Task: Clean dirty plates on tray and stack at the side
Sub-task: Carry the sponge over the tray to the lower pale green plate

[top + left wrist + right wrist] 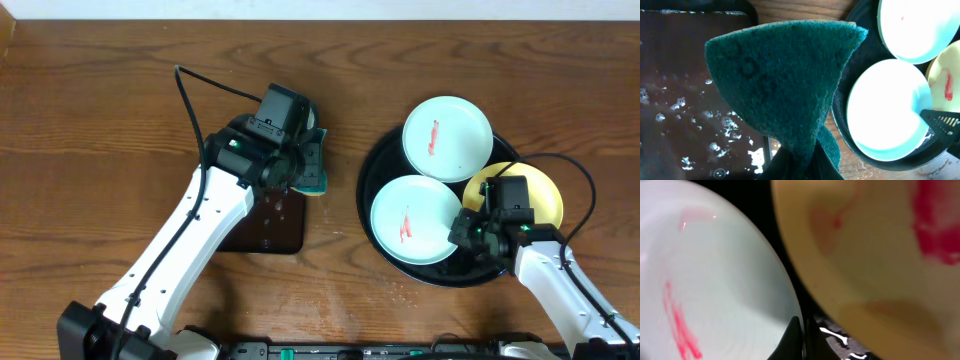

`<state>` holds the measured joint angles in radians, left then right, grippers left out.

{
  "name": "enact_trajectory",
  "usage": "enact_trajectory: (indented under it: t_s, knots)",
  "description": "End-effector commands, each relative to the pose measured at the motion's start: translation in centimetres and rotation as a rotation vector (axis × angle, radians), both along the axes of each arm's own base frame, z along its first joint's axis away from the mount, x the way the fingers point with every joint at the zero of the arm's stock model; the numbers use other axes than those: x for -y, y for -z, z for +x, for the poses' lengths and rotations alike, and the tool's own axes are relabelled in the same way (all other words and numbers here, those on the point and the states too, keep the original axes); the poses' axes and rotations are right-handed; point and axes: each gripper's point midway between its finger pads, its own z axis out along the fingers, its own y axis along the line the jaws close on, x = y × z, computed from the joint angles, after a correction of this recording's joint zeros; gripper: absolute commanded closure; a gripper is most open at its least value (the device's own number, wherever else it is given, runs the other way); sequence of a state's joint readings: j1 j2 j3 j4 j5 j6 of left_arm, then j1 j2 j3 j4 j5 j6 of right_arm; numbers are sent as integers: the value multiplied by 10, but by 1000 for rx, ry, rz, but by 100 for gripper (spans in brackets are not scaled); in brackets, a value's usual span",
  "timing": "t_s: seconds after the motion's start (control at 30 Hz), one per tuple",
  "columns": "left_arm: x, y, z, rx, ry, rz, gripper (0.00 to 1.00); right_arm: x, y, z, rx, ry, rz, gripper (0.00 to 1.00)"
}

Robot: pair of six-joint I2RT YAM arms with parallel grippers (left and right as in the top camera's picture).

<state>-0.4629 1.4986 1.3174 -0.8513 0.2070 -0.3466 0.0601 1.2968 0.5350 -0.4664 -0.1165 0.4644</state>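
Note:
The round black tray holds three dirty plates, each with a red smear. A mint plate is at the back, a second mint plate at the front, and a yellow plate at the right. My right gripper is at the front mint plate's right rim. In the right wrist view its fingers are closed on that plate's edge, with the yellow plate beside it. My left gripper is shut on a dark green sponge, held left of the round tray.
A smaller rectangular black tray with water droplets lies under my left arm. Bare wood tabletop lies to the left and at the back. A black cable loops above the left arm.

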Motion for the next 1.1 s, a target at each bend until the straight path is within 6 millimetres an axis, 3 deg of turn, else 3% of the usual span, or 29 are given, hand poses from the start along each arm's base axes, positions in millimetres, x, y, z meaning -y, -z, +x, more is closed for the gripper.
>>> enact_trajectory:
  t_s: [0.0, 0.1, 0.17, 0.43, 0.57, 0.63, 0.73, 0.9, 1.07]
  knots:
    - [15, -11, -1, -4, 18, -80, 93, -24, -6, 0, 36, -189, 90, 87]
    - [27, -12, -2, 7, 48, -92, 93, -24, -6, 0, 54, -265, 66, 73]
    - [36, -10, -4, 10, 73, -94, 93, -17, -4, 2, 60, -276, 18, 72]
    - [83, 18, -17, -27, 182, -82, 93, -10, 5, 4, 45, -224, -13, 85]
    - [107, 31, -21, -25, 235, -84, 92, -18, 18, 3, 5, -201, 49, 99]
    - [119, 37, -23, -21, 261, -87, 92, -24, 21, 4, 3, -210, 87, 99]
    - [139, 54, -28, -28, 304, -85, 93, -27, 21, 6, 13, -214, 99, 99]
    - [182, 96, -53, -144, 390, -154, 92, -27, 21, 7, 10, -193, 106, 99]
    - [182, 139, -59, -271, 300, -120, 92, -27, 21, 7, 9, -191, 107, 99]
